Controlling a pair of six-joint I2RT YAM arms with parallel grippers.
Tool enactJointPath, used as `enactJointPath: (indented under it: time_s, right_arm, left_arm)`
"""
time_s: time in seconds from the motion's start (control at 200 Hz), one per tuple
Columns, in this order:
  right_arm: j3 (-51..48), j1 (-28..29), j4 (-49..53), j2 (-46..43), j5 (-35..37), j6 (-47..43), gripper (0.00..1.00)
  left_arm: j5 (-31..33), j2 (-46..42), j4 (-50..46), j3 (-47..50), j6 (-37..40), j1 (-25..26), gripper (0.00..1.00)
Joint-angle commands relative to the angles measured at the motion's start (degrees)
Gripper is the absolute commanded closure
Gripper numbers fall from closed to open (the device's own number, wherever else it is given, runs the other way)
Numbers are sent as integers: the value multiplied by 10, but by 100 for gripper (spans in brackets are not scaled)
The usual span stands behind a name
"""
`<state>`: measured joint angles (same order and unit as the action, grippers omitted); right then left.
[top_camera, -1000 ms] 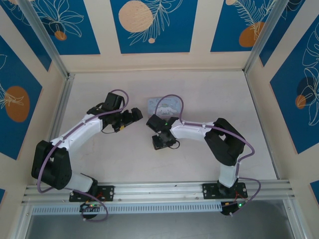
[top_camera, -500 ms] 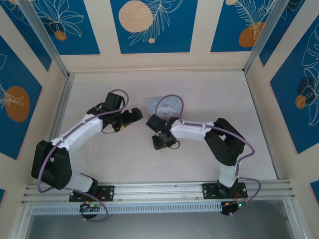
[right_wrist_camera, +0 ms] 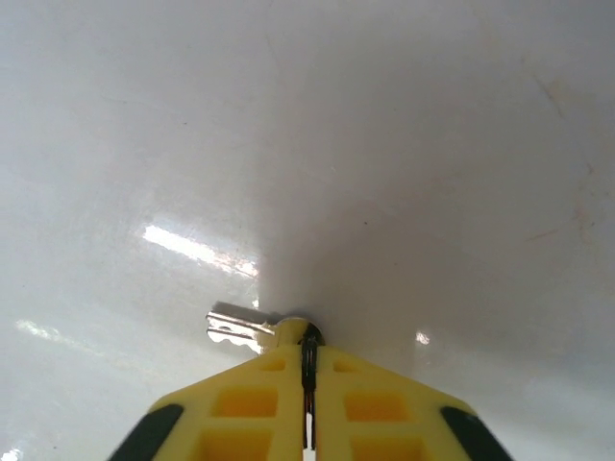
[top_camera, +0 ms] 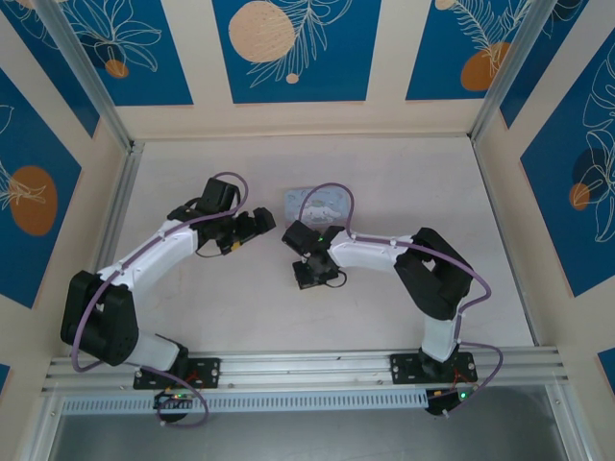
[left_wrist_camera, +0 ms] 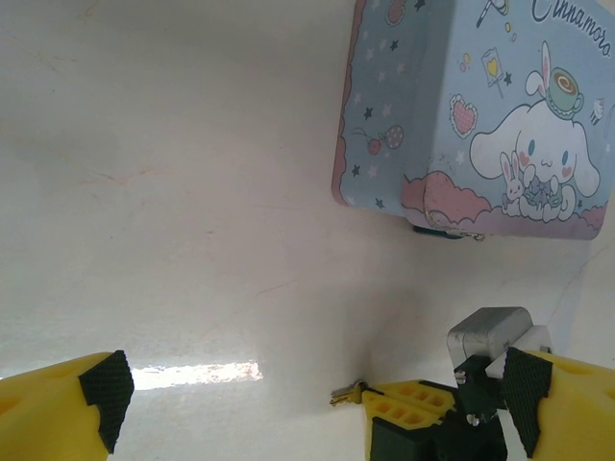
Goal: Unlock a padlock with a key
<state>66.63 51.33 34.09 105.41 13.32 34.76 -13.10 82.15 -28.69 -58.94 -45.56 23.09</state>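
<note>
Left end effector (top_camera: 252, 227) hung spread wide over the middle of the surface (top_camera: 404, 182), pale blue cartoon tin (left_wrist_camera: 480, 106) lay towards the far edge, right end effector (right_wrist_camera: 308, 346) pinched the key (right_wrist_camera: 235, 328), blade jutting out low over the surface's centre.

Left end effector (left_wrist_camera: 312, 394) gapes wide; right end effector (right_wrist_camera: 307, 353) seems pinched shut.

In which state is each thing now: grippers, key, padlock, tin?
left gripper: fingers open, holding nothing
right gripper: fingers shut on the key
key: gripped, blade sticking out sideways
tin: lid closed
padlock: dark piece at the tin's edge, state unclear
</note>
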Motion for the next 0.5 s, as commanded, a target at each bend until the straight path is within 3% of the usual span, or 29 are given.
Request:
enactJointPath:
  time_s: [0.0,0.32,0.495]
  right_arm:
    - [-3,5,21,-15,-6,5,98]
    - [5,6,63,-107,19,22,100]
    - [44,-9,84,-172,20,48,100]
  left_arm:
    - [-11,9,4,-22,-1,-6,0]
    - [-31,9,-11,-58,-9,-5,0]
    - [-74,5,-9,-93,-50,-5,0]
